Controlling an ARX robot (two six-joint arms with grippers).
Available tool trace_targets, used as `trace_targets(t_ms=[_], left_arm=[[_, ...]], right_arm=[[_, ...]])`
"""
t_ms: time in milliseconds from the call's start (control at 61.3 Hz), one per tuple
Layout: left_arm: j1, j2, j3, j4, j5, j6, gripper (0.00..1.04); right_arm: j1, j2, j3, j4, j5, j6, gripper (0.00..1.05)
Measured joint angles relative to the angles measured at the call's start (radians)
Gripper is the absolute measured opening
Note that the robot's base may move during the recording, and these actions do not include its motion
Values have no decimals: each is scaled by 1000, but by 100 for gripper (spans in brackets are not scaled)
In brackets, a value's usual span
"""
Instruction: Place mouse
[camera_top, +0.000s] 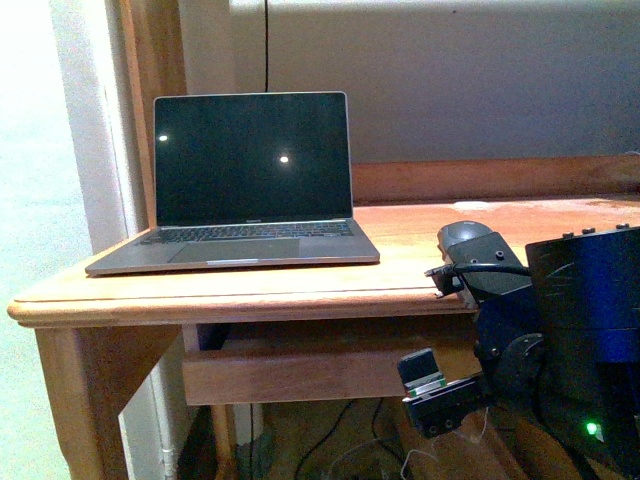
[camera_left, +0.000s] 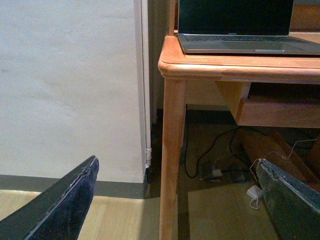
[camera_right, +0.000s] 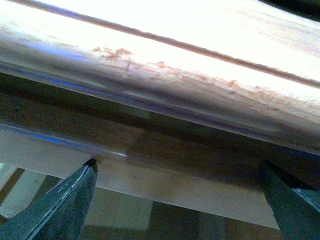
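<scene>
The mouse (camera_top: 467, 236), small, dark grey and domed, lies on the wooden desk (camera_top: 300, 285) near its front edge, right of the laptop. My right arm (camera_top: 560, 330) rises just in front of and below it. In the right wrist view my right gripper (camera_right: 178, 164) is open and empty, its fingers (camera_right: 70, 200) pointing up at the underside of the desk's rounded edge (camera_right: 165, 85); the mouse is hidden there. My left gripper (camera_left: 177, 161) is open and empty, at about the height of the desk top, facing the desk's leg (camera_left: 171, 150). It is out of the front view.
An open laptop (camera_top: 240, 180) with a dark screen fills the desk's left half. A small whitish disc (camera_top: 470, 205) lies at the back. A drawer (camera_top: 300, 370) hangs under the top. Cables and a white adapter (camera_left: 254, 191) lie on the floor beneath.
</scene>
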Motion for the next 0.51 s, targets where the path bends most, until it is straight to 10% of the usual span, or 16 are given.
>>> trace_targets(t_ms=[245, 505], left_arm=[[0, 0, 0, 0, 0, 0, 97], [0, 0, 0, 0, 0, 0, 97]], right_arm=[[-128, -324, -234, -113, -58, 124, 97], [-548, -1220, -629, -605, -375, 291, 97]])
